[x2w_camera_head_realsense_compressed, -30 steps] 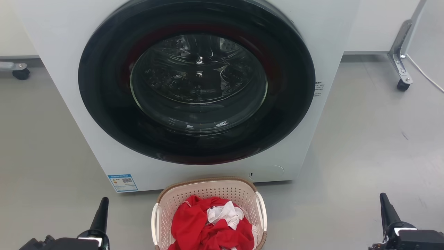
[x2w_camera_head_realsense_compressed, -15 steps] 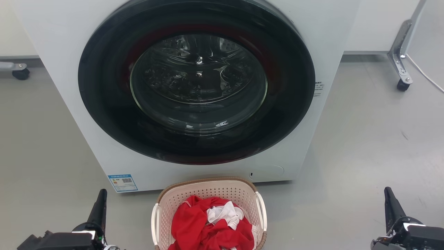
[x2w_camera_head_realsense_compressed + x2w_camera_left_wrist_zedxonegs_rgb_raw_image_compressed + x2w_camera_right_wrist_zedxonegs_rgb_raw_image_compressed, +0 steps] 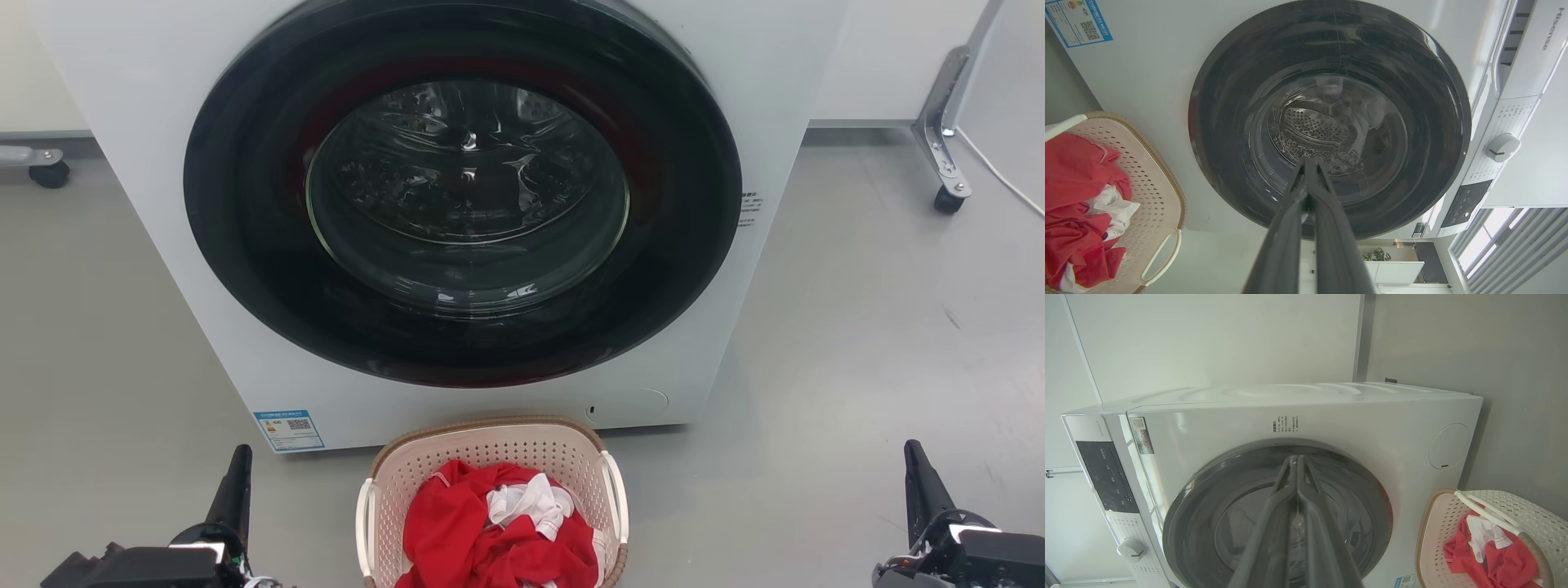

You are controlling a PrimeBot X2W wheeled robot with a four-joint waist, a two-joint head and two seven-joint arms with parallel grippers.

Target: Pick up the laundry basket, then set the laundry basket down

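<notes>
Laundry basket (image 3: 490, 452) on floor (image 3: 857, 367) before washing machine (image 3: 784, 82); left claw (image 3: 242, 457), right claw (image 3: 916, 461) well apart either side, both pressed together.

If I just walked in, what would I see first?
A big white washing machine with a round dark glass door stands in the middle of the head view. Right in front of it, on the grey floor, sits the laundry basket, holding bright red clothes and a white cloth.
</notes>
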